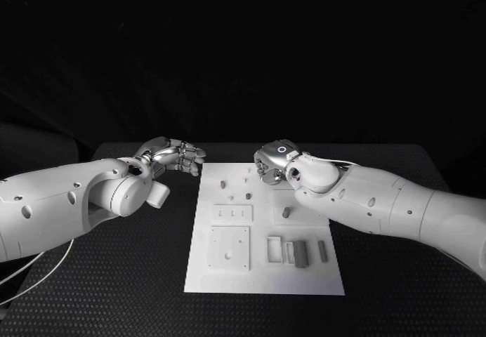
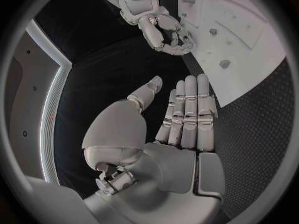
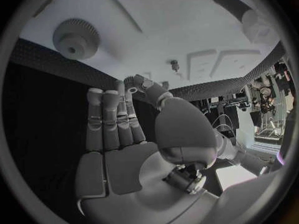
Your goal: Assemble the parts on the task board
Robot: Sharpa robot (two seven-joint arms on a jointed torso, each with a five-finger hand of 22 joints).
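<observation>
The white task board (image 1: 265, 277), with grey parts (image 1: 295, 251) lying on it, is flanked at its far end by the left hand (image 1: 174, 156) and right hand (image 1: 274, 161), the left held empty with fingers loosely apart, the right with fingers curled closed.

Pretty dim overall, everything beyond the bench (image 1: 405, 295) is just black. The white board (image 1: 263, 277) is the brightest thing, nearly blown out, with soft shadows under the small parts. Mild glare on the arm shells. Both wrist views are heavy fisheye, straight edges bend hard near the rim, and the gear (image 3: 76, 37) looks a bit soft.
</observation>
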